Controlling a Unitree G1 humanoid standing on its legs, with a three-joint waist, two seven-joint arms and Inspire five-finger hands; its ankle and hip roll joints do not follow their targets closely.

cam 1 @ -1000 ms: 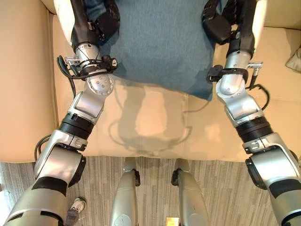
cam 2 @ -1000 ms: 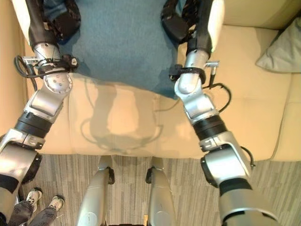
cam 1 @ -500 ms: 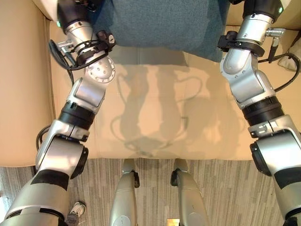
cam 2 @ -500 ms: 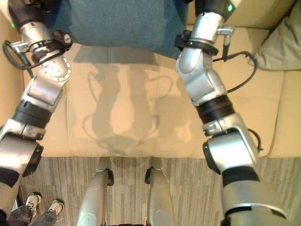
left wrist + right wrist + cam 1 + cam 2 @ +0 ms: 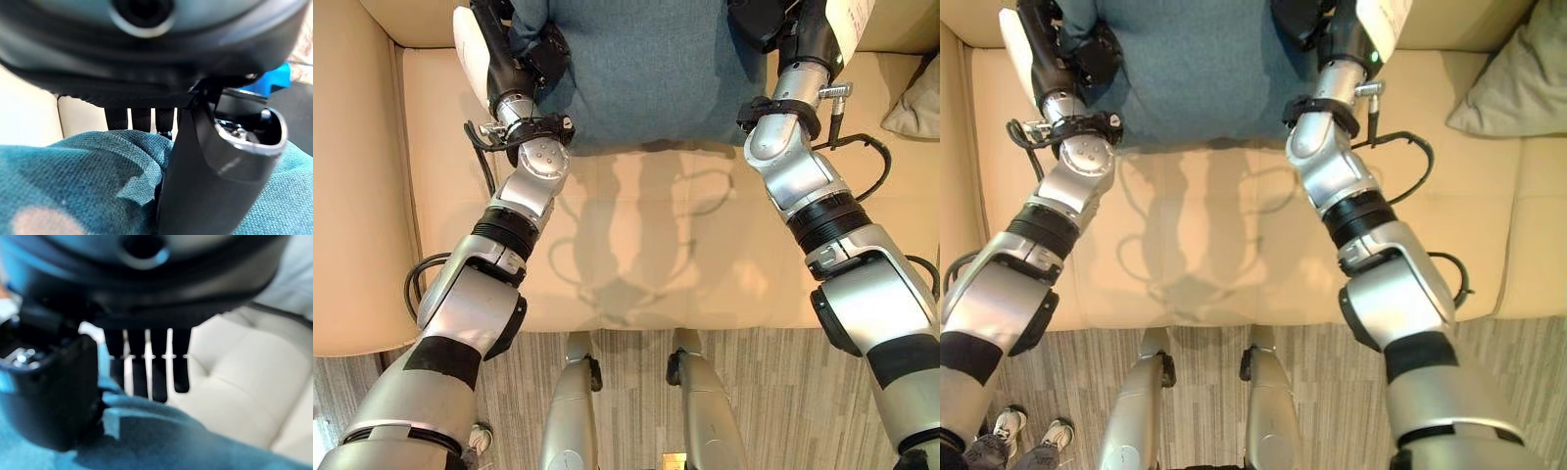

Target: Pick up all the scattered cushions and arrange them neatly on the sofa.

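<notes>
A teal-blue cushion (image 5: 651,69) hangs over the back of the beige sofa seat (image 5: 636,255), held at both side edges. My left hand (image 5: 546,59) grips its left edge. In the left wrist view the thumb (image 5: 210,166) presses on the teal fabric (image 5: 73,171) and the fingers curl behind it. My right hand (image 5: 759,20) holds the right edge. The right wrist view shows its thumb (image 5: 49,391) on the cushion (image 5: 171,440) with the fingers past the edge. A pale grey cushion (image 5: 1494,88) lies on the seat at the far right.
The sofa's left armrest (image 5: 352,196) runs along the left side, and the backrest (image 5: 411,20) is at the top. Striped grey carpet (image 5: 773,392) lies in front of the seat. A person's shoes (image 5: 1009,426) stand at the lower left.
Both hands have carried the teal cushion from low on the seat up toward the sofa back, then slightly down again. The view itself has also shifted.
</notes>
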